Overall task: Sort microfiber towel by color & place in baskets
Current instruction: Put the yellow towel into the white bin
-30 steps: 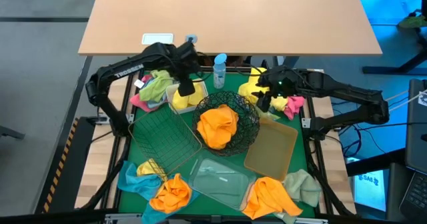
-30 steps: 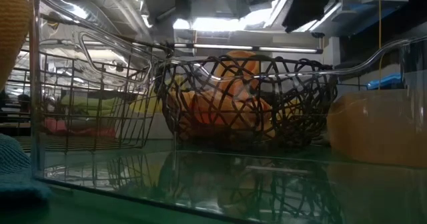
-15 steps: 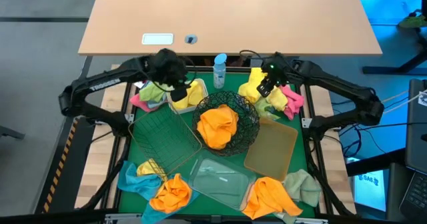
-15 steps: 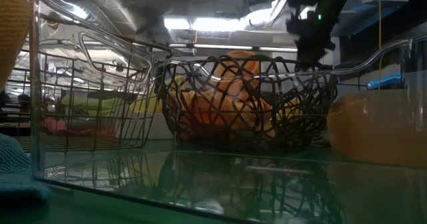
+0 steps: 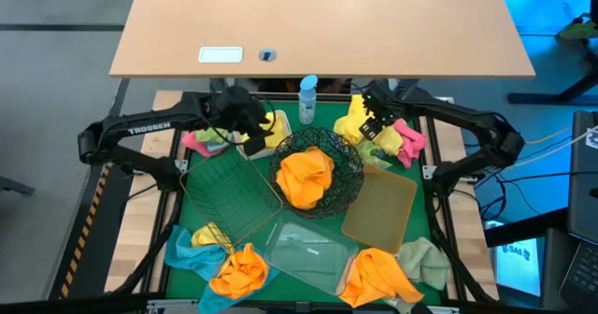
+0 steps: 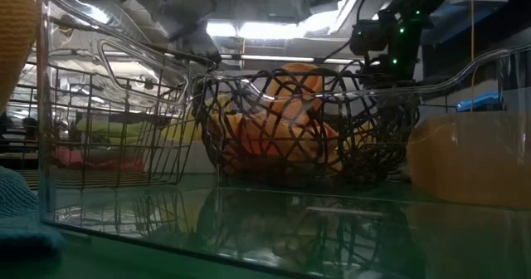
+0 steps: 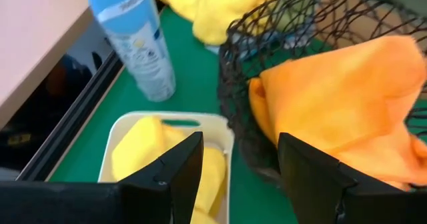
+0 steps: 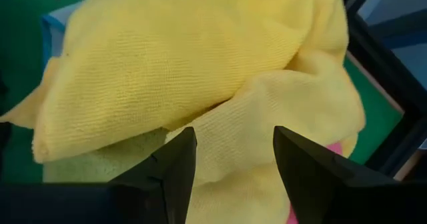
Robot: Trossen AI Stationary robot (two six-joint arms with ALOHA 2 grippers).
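Note:
My left gripper [image 5: 249, 129] [image 7: 240, 177] is open, hovering over the small white tub [image 7: 167, 157], which holds a yellow towel [image 5: 262, 136]. My right gripper [image 5: 374, 127] [image 8: 233, 177] is open, close above a heap of yellow towels [image 8: 200, 84] [image 5: 353, 122] at the mat's far right. A pink towel [image 5: 411, 141] lies beside that heap. The round black wire bowl [image 5: 350, 178] [image 6: 307, 121] holds orange towels [image 5: 306, 174]. The rectangular wire basket [image 5: 229, 192], clear tray [image 5: 308, 249] and tan tray [image 5: 378, 206] lie nearer.
A blue-capped spray bottle [image 5: 307, 97] [image 7: 137, 37] stands at the far edge between the arms. Green and pink towels [image 5: 210, 136] lie left of the tub. Orange [image 5: 241, 269] [image 5: 374, 275], blue [image 5: 182, 249] and pale green [image 5: 425, 258] towels lie along the near edge.
My left arm has drawn back toward the table's left, and its gripper has shifted slightly toward the near edge over the white tub. My right gripper has swung toward the far edge and come down over the yellow heap, as the low view shows.

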